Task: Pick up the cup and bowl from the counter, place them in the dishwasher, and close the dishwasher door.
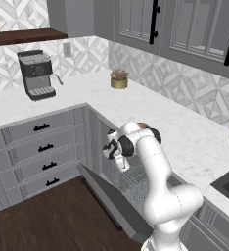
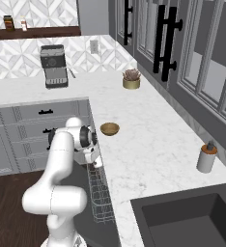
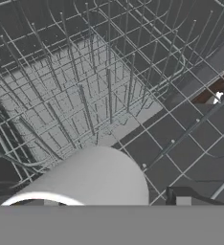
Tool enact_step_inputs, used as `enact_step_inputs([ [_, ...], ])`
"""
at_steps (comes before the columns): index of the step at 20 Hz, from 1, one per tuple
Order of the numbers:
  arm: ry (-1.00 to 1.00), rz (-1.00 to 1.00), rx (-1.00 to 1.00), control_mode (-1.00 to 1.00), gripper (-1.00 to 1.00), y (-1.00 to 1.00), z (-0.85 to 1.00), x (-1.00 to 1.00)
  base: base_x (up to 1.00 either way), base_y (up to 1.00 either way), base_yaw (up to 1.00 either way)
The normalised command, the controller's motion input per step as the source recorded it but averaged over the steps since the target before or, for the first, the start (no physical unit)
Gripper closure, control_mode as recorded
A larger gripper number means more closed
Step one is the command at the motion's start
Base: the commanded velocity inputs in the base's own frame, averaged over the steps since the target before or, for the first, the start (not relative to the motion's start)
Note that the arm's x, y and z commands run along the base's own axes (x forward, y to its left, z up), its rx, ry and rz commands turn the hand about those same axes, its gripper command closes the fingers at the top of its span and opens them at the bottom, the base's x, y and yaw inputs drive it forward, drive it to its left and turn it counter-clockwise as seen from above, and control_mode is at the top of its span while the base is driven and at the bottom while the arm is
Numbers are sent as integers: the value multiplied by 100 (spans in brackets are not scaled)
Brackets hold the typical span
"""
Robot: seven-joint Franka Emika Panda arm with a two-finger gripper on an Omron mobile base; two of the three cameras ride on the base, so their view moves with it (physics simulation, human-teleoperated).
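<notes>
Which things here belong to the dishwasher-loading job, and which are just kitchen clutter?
Job:
- cup, in the wire rack
- bowl, on the counter
- dishwasher, with its dishwasher door dropped open
- gripper, over the rack

Lying about:
- coffee machine
- potted plant
- soap dispenser
- sink

I'm seeing the arm folding forward, elbow high. The hand (image 1: 117, 158) is pointing downward, its fingers standing apart.
</notes>
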Motion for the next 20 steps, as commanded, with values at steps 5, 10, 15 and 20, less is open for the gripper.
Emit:
enact_step_inputs([
  [5,-13,0,-3,-100,-100,32,5,-3,0,0,0],
  [10,-15,0,-3,-100,-100,32,26,0,0,0,0],
  [15,-11,0,0,-100,-100,29,24,0,0,0,0],
  [20,-14,0,0,-100,-100,20,37,-19,0,0,0],
])
